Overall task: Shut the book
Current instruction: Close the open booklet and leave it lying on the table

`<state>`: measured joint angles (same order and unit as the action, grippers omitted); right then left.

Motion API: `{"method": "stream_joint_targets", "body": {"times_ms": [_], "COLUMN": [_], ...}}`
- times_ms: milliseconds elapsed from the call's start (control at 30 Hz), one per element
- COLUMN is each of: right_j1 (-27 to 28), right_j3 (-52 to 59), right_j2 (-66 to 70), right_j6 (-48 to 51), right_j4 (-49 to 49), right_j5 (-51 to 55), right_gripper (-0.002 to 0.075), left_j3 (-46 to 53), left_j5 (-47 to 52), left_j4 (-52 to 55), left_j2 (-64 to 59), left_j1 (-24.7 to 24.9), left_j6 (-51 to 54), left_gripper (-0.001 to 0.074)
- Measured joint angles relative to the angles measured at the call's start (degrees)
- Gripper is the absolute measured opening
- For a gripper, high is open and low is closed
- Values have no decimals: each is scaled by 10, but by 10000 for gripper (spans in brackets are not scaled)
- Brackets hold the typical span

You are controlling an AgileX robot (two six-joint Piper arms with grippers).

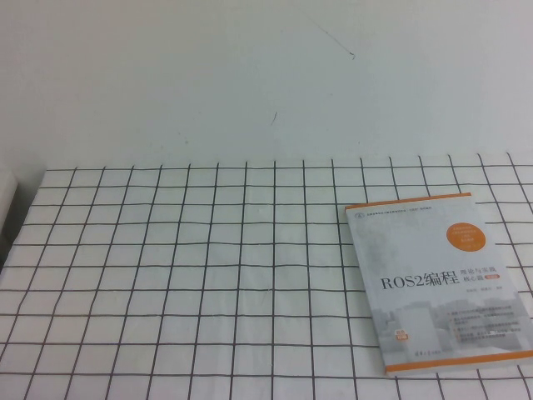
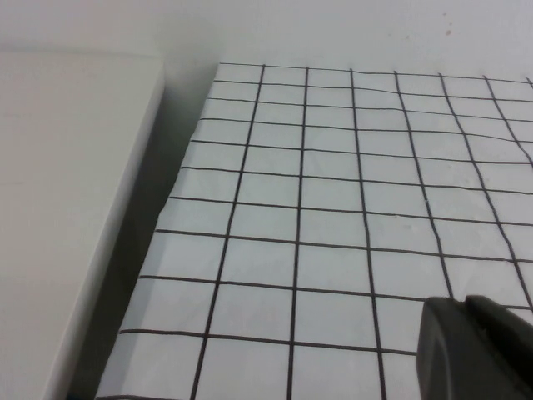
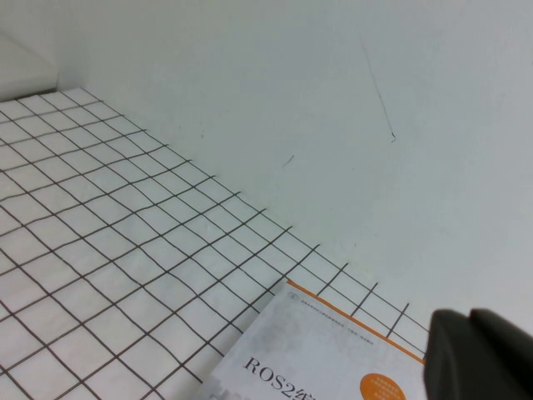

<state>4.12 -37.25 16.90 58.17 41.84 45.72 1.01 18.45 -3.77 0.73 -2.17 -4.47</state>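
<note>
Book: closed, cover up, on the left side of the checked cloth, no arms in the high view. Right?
Not quite: the book lies closed, cover up, on the right side of the checked cloth, per the high view. No arms there; the left gripper and right gripper show only as dark corners in their wrist views.

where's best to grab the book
Probably the book's right edge, from the robot's right: it lies flat and closed, so only edges offer a pinch. The right end effector hangs near it; the left end effector over the cloth's left side.
</note>
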Motion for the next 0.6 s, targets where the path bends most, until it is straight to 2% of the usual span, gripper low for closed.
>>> {"method": "stream_joint_targets", "body": {"times_ms": [100, 600], "right_j1": [0, 0], "right_j3": [0, 0], "right_j2": [0, -4], "right_j6": [0, 0], "right_j4": [0, 0], "right_j5": [1, 1], "right_gripper": [-3, -3], "left_j3": [0, 0], "left_j5": [1, 1], "left_j4": [0, 0], "left_j2": [0, 0], "left_j1": [15, 14], "left_j6": [1, 4], "left_gripper": [-4, -4]}}
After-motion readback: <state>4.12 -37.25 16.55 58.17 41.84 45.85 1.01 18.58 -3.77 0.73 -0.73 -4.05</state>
